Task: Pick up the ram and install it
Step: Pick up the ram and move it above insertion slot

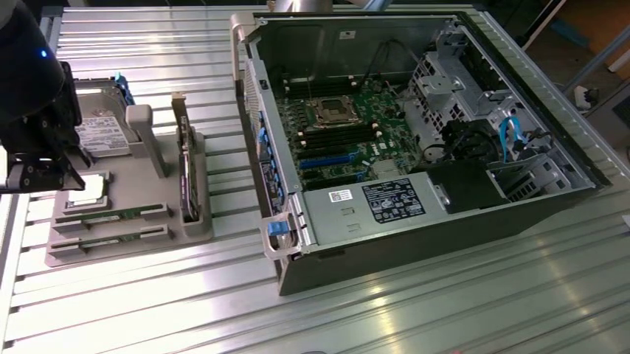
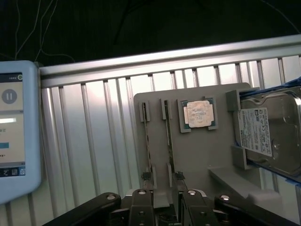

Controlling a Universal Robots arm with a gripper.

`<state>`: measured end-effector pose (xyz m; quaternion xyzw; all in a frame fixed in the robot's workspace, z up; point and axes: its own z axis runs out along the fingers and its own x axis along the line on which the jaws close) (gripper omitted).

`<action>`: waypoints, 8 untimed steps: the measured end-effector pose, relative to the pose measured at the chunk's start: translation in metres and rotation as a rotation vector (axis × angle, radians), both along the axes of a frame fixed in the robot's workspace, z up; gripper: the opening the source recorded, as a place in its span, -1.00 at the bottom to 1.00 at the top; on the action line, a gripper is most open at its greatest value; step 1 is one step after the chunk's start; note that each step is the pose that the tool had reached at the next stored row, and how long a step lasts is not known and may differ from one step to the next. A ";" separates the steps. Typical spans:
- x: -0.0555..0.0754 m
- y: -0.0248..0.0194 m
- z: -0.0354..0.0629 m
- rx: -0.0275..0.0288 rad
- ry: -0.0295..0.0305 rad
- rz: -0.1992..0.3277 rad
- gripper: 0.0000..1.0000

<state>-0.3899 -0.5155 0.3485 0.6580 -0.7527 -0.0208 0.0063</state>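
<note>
The fingers (image 2: 142,207) are part open over the tray (image 2: 207,155) — the ram (image 2: 168,134) is best centred between them (edges gripped, not chips).

Ribbed aluminium table (image 1: 414,310) carries everything. Grey tray (image 1: 128,252) lies flat on it at the exterior view's left. Open PC case (image 1: 443,236) lies on its side just beside it to the right, with a narrow gap between. Tablet (image 2: 14,132) with lit screen sits at the table edge near the tray.
</note>
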 end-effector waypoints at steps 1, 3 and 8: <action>0.000 -0.0006 -0.0014 -0.0001 0.0001 0.000 -0.40; 0.000 -0.0013 -0.0035 0.0000 0.0001 0.000 -0.40; 0.000 -0.0016 -0.0050 0.0010 -0.0010 0.002 -0.40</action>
